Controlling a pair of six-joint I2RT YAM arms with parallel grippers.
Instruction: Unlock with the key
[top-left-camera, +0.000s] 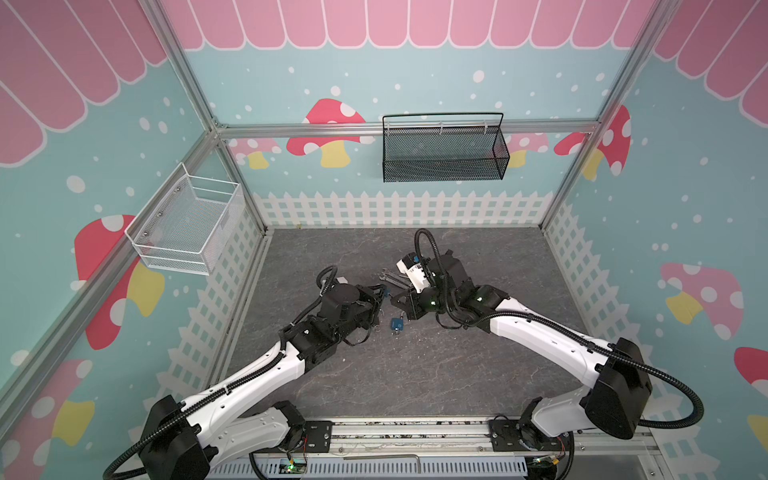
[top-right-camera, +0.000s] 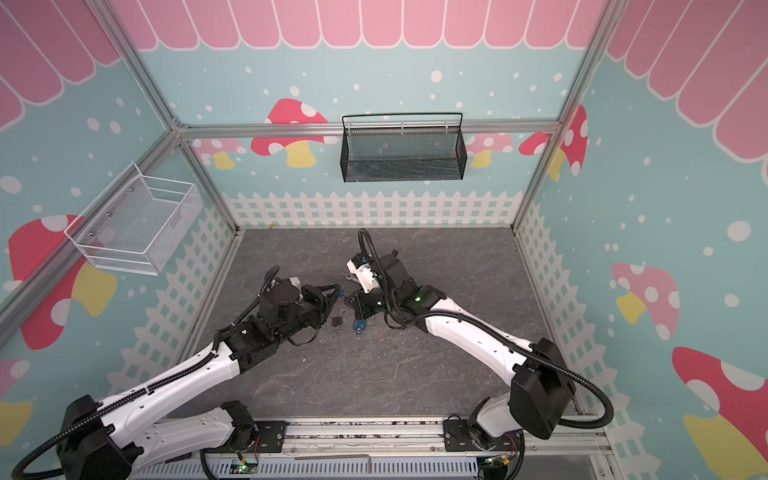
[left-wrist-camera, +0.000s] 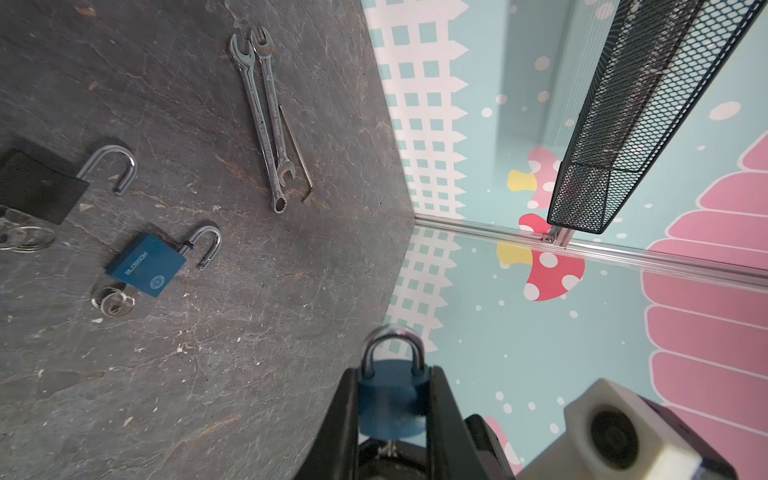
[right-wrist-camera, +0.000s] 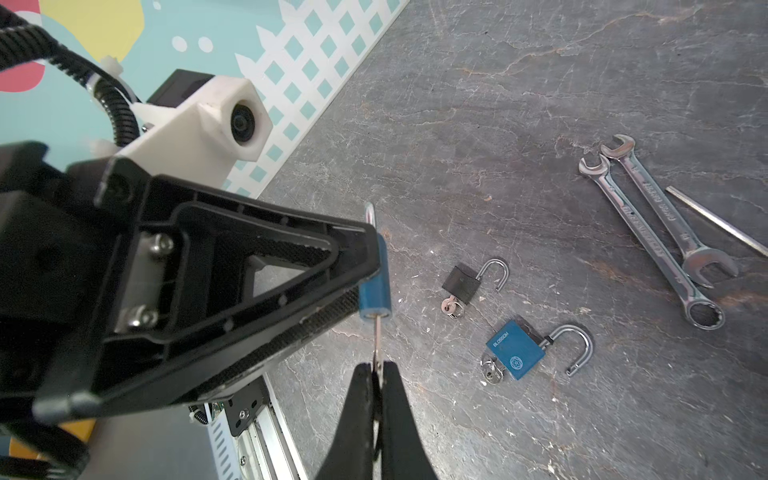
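My left gripper (left-wrist-camera: 392, 370) is shut on a small blue padlock (left-wrist-camera: 390, 399), whose silver shackle (left-wrist-camera: 392, 345) is closed and sticks out past the fingertips. The padlock is held above the table at mid scene in both top views (top-left-camera: 387, 293) (top-right-camera: 340, 293). In the right wrist view a thin silver key (right-wrist-camera: 377, 336) runs from the padlock's (right-wrist-camera: 375, 286) underside into my right gripper (right-wrist-camera: 377, 365), which is shut on the key's head. The two grippers meet tip to tip (top-left-camera: 395, 300).
On the grey table lie a black padlock (right-wrist-camera: 460, 284) and a blue padlock (right-wrist-camera: 515, 349), both with open shackles and keys in them. Beyond them lie two wrenches (right-wrist-camera: 648, 232) and a hex key (right-wrist-camera: 715, 220). A black mesh basket (top-left-camera: 442, 149) and a white basket (top-left-camera: 187, 224) hang on the walls.
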